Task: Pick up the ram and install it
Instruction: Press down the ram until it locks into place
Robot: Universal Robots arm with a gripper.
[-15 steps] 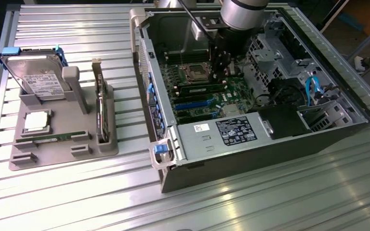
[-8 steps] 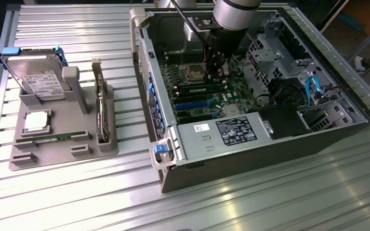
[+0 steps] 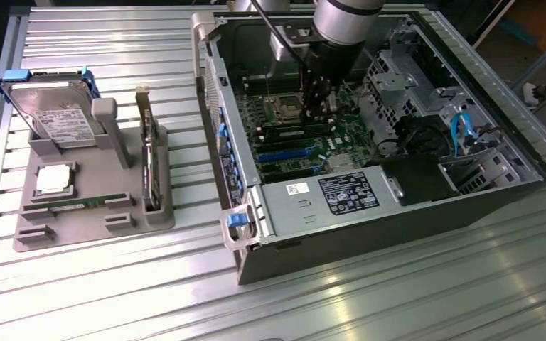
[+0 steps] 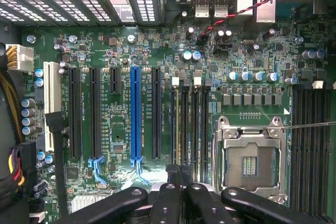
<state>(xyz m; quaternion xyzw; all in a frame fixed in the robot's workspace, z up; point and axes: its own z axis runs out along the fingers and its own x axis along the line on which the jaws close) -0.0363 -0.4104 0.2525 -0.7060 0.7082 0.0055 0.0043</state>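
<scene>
1. Gripper (image 3: 323, 99) is down inside the open computer case (image 3: 500, 186), upper centre of the exterior view, over the motherboard (image 3: 297, 138) beside the empty CPU socket (image 3: 286, 106). In the wrist view the fingers (image 4: 181, 179) stand pressed together at the lower centre of the frame, jaws shut.
2. Whether a ram stick is pinched between them I cannot tell; the fingertips sit right at the memory slots (image 4: 190, 124) left of the CPU socket (image 4: 251, 159) in that frame.
3. One ram stick (image 3: 297, 131) lies seated on the motherboard, centre of the exterior view, just below the gripper. A second ram stick (image 3: 88, 202) stands on edge in the grey parts tray (image 3: 40, 238), lower left, near the square silver CPU chip (image 3: 53, 177).
4. Also on the tray: a hard drive (image 3: 60, 114) standing in its cradle, and an expansion card (image 3: 147, 160) on edge.
5. Risks, as judged: if a stick is off line with its slot, pressing could bend it or miss the latches. The fingers are close to capacitors and the socket frame; a sideways drift could knock them. The red and black wire (image 4: 231, 17), upper centre of the wrist frame, could snag.
6. Surface: ribbed metal table (image 3: 397, 298), glare at lower right. Dark room edges; other gear at upper right.
</scene>
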